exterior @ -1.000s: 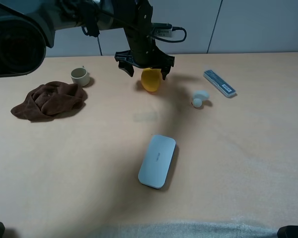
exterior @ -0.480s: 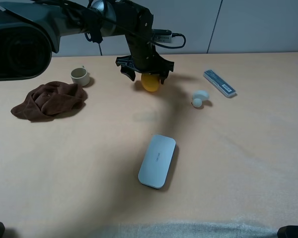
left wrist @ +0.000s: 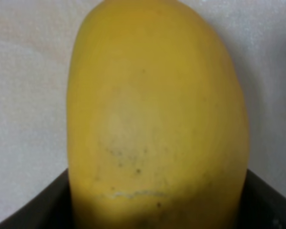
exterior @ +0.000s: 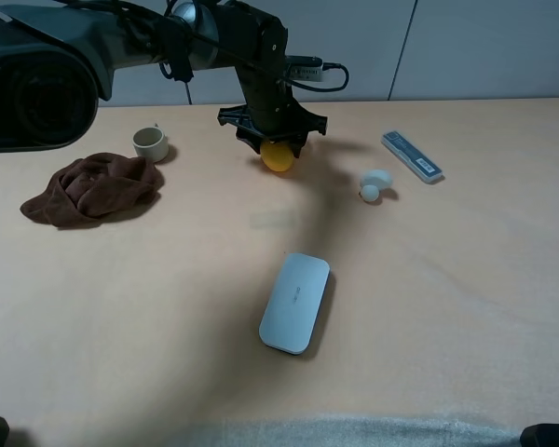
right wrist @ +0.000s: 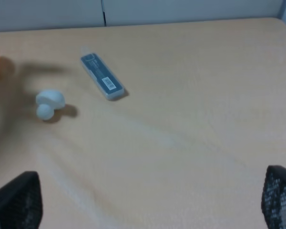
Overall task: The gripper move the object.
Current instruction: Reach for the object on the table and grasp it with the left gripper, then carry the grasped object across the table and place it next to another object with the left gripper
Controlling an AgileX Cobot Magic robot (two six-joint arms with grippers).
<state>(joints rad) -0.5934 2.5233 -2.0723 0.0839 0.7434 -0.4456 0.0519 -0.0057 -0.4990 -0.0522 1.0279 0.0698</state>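
Tan tabletop, mango in the jaws: the move is barely begun.
Tan matt table underlies everything; over its far side the black bulky left gripper reaches down, while the right gripper hangs with its fingers spread wide, holding nothing. A crumpled brown cloth lies to the left, and a flat white rounded case sits well apart, nearer the camera. The smooth yellow-orange mango is at the far middle of the table, between the cloth and a small white earbud-like piece. Dark jaws sit against both its flanks, so it looks clasped, though I cannot tell whether it has left the surface. The grasp seems made — lifting, carrying and setting down remain.
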